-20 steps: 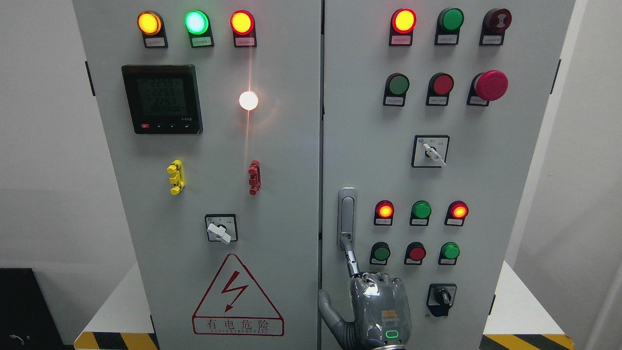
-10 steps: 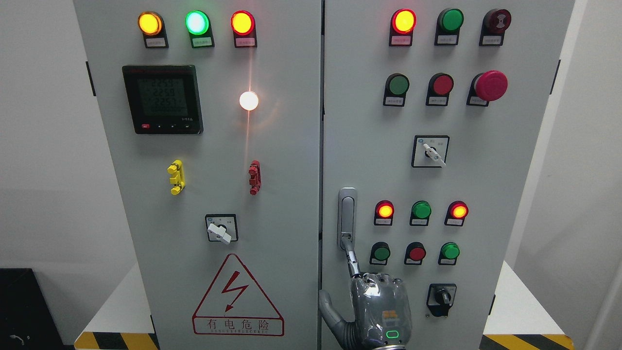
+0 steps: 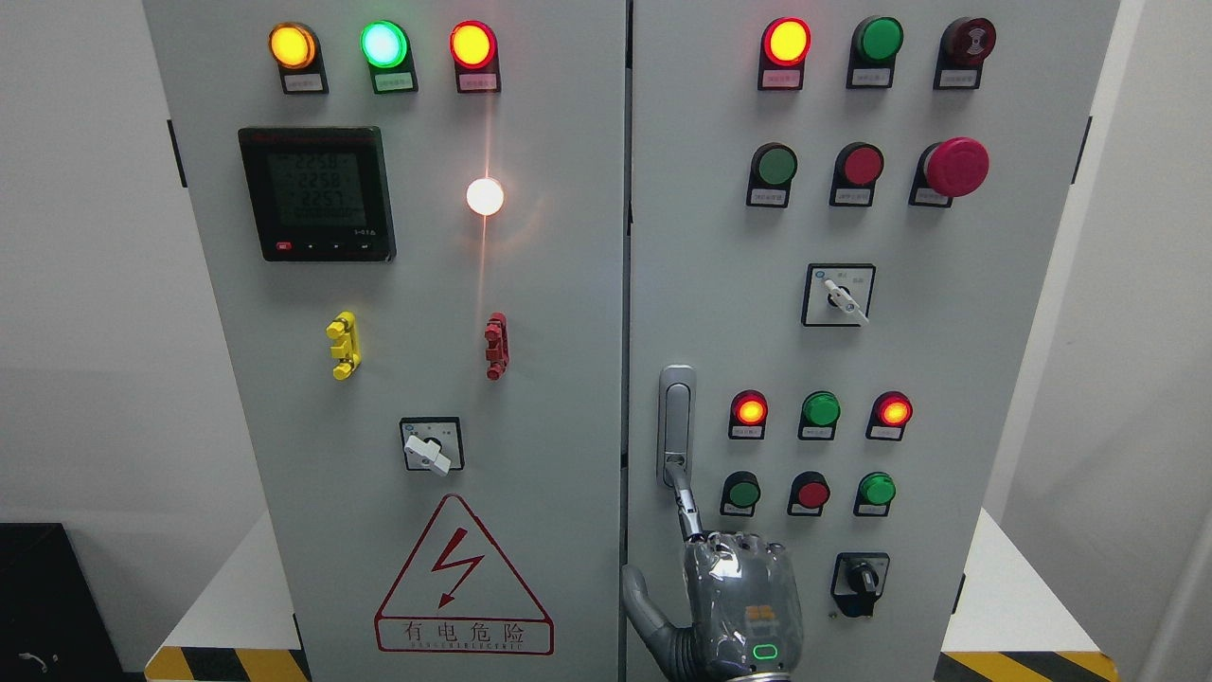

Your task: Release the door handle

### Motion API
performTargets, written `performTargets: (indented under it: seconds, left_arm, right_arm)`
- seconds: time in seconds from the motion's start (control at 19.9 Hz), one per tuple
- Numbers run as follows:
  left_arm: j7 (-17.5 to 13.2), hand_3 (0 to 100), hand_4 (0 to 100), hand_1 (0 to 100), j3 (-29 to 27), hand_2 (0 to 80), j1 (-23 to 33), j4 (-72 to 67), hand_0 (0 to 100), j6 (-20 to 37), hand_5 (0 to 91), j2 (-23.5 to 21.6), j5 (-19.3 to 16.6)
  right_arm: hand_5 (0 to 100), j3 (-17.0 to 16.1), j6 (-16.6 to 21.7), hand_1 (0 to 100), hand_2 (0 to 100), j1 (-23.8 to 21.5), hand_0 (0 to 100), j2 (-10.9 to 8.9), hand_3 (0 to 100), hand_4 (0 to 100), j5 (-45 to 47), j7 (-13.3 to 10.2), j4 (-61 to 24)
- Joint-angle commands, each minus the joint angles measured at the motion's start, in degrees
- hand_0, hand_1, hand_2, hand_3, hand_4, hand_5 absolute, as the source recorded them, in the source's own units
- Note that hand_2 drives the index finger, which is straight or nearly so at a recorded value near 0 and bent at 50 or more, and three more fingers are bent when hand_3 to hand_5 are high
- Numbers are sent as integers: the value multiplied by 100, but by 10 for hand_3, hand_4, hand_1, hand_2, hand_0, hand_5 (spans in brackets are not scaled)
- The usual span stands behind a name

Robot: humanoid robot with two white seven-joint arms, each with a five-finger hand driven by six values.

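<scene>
Head view. Grey control cabinet, two doors; door handle (image 3: 676, 426) sits on the R door near its L edge, roughly 7 o'clock from the white selector switch (image 3: 838, 295), upright and flush to the panel.

Step in hand, as I judge it: press the catch at the handle's bottom end to release it. One finger (image 3: 684, 497) of the right hand (image 3: 739, 606) reaches up to 12 o'clock, tip touching the handle's bottom end, prob. pressing on the catch; contact detail too small to confirm. To do it well: keep that finger straight, and press straight in toward the panel, not sideways. Green button (image 3: 741, 493) and red button (image 3: 810, 493) lie close at 3 o'clock of the fingertip, so any drift R risks a press.

Pose: hand enters at bottom edge, just R of centre, back of palm to camera, knuckles up. Other fingers curled under, thumb out toward 9 o'clock. Nothing gripped beyond the fingertip contact. L arm not seen.
</scene>
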State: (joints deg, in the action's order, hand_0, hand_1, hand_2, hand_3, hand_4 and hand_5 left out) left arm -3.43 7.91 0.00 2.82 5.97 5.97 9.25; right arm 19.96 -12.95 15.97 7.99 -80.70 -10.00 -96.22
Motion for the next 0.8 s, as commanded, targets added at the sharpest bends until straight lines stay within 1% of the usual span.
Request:
performTargets:
  seconds: [0.0, 0.75]
  left_arm:
    - [0, 0, 0, 556, 0, 0, 53, -1, 120, 1, 0, -8, -2]
    - [0, 0, 0, 556, 0, 0, 53, -1, 120, 1, 0, 0, -2]
  right_arm:
    - [1000, 8, 3, 301, 0, -15, 421, 0, 1000, 998, 1, -2, 121]
    - [1000, 26, 3, 302, 0, -41, 419, 9, 1000, 999, 1, -2, 174]
